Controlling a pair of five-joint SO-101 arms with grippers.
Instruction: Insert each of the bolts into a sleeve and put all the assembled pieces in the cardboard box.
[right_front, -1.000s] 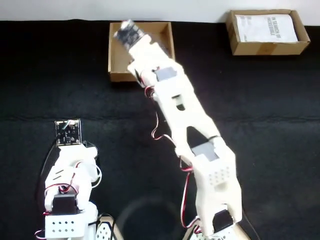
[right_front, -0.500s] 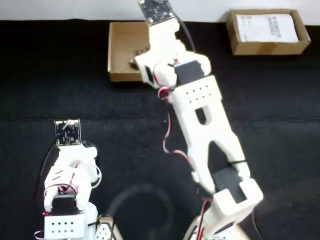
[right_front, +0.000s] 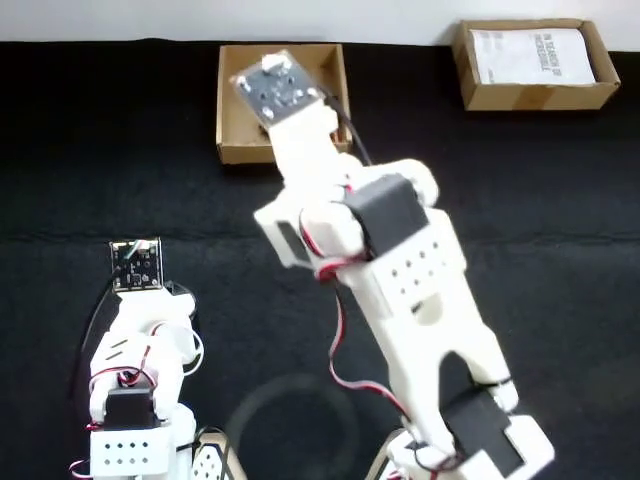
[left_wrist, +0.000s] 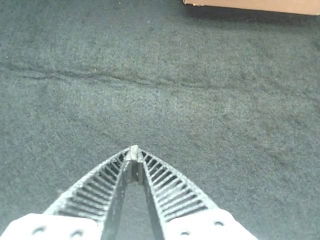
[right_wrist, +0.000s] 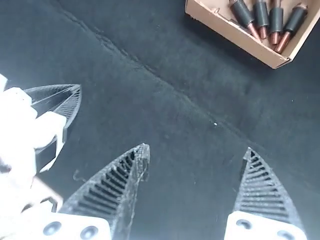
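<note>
The cardboard box (right_front: 232, 100) sits at the far middle of the black mat. In the right wrist view a corner of this box (right_wrist: 235, 40) holds several assembled pieces (right_wrist: 265, 17), dark sleeves with copper bolt ends, lying side by side. My right gripper (right_wrist: 196, 150) hangs open and empty high over the mat, short of the box. The right arm (right_front: 400, 270) rises from the near edge, its wrist board (right_front: 275, 85) over the box. My left gripper (left_wrist: 132, 150) is shut with nothing in it, low over bare mat. It also shows as a dark shut tip (right_wrist: 72, 97).
A second cardboard box (right_front: 470, 70) with a white printed sheet stands at the far right. The folded left arm (right_front: 135, 330) sits at the near left. A crease in the mat (left_wrist: 150, 82) runs across ahead of the left gripper.
The right arm has drawn its wrist back from over the box and raised its elbow toward the camera. The left arm has not moved.
</note>
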